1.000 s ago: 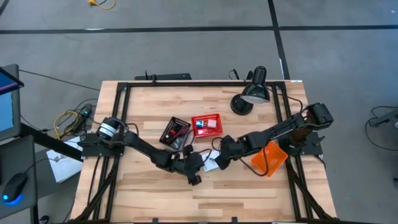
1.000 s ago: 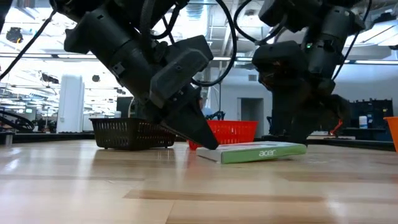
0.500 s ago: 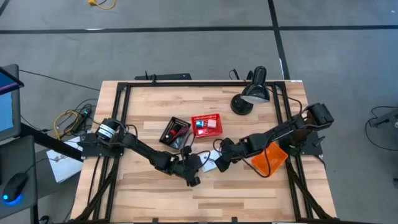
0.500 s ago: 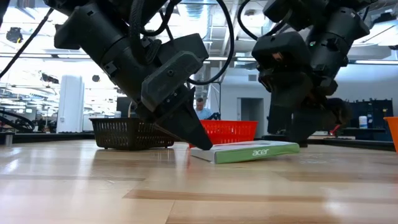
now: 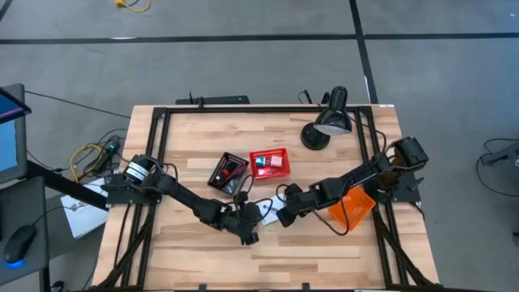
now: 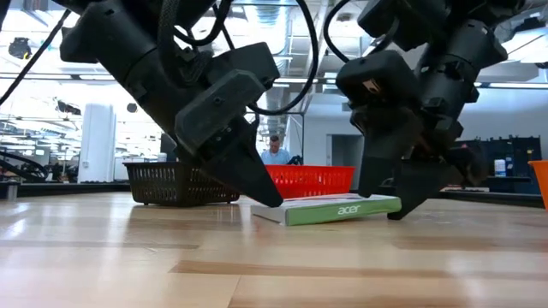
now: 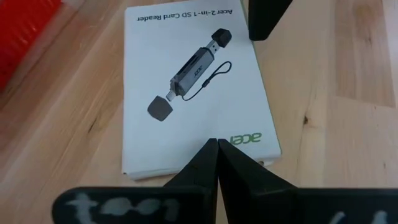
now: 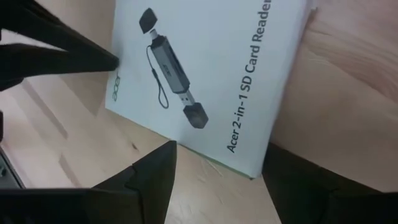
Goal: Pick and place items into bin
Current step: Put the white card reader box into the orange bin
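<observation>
Near the middle of the high view, slightly below centre, a flat white box point(image 5: 274, 213) printed "Acer 2-in-1 SD Card Reader" lies face up on the wooden surface point(image 5: 324, 251), and both arms have converged on it from opposite ends. The left gripper point(image 6: 257, 192) comes in from the left of the frame with its fingers point(image 7: 214, 162) pressed together into a single wedge, the tip touching the box's near short edge; held like that it seems meant to brace or nudge the box rather than to grasp it. The right gripper point(image 6: 387, 192) reaches in from the right with its fingers point(image 8: 146, 174) spread wide, one either side of the box's far end in the right wrist view, apparently lining up for a pinch across the width, though nothing is clamped yet. In the low view the box lies flat on the table, one end resting at the left wedge, which may be how a thin, flat item gets steadied enough for a finger to slide under. Above the box in the high view stand the red bin point(image 5: 268, 162), already holding small pieces, and a black basket point(image 5: 228, 171) just to its left. A black desk lamp point(image 5: 326, 123) sits upper right, an orange container point(image 5: 351, 206) at the right edge.
</observation>
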Controlling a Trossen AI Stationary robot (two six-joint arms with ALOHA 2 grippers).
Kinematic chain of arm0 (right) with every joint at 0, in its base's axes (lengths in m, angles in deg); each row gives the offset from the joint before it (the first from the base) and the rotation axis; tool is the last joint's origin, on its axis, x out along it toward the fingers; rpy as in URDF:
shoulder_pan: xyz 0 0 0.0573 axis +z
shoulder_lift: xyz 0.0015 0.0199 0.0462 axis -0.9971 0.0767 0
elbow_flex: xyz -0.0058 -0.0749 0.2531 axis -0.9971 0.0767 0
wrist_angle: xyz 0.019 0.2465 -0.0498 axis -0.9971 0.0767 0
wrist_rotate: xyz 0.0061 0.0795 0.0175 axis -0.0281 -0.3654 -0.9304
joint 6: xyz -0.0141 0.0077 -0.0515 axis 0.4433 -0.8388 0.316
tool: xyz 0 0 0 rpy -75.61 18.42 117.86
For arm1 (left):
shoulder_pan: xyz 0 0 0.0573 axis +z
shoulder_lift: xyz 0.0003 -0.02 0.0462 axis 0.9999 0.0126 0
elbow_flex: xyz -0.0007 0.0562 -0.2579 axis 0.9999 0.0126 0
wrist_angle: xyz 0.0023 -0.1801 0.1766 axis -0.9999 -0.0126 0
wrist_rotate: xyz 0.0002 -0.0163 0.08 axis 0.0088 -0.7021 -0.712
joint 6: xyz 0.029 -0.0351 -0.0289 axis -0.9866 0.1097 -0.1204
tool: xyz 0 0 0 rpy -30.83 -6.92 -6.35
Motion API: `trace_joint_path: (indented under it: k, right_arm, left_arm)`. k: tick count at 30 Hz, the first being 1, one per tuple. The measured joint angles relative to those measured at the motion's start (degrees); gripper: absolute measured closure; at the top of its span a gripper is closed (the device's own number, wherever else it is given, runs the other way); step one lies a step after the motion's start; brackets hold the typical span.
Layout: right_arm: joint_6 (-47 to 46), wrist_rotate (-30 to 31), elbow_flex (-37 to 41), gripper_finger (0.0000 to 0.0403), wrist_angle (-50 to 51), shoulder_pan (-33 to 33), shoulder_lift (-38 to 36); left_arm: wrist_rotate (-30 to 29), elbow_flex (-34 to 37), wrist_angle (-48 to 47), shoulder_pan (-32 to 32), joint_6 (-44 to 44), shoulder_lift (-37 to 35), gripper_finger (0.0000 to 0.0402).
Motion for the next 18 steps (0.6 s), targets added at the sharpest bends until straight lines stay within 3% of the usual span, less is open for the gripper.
trace_joint_path:
  k: [9,18]
  right_arm:
    - [3.5,2.2,0.4,0.0194,-6.4,-0.3,-0.3]
    - [3.7,4.9,0.0,0.0234,-11.0,-0.5,-0.5]
  left_arm:
    - [-1.9,0.0,-0.4,-1.0,-0.9,-0.2,0.0401]
    - [-11.7,0.1,-0.2,-6.1,-1.7,0.2,0.0401]
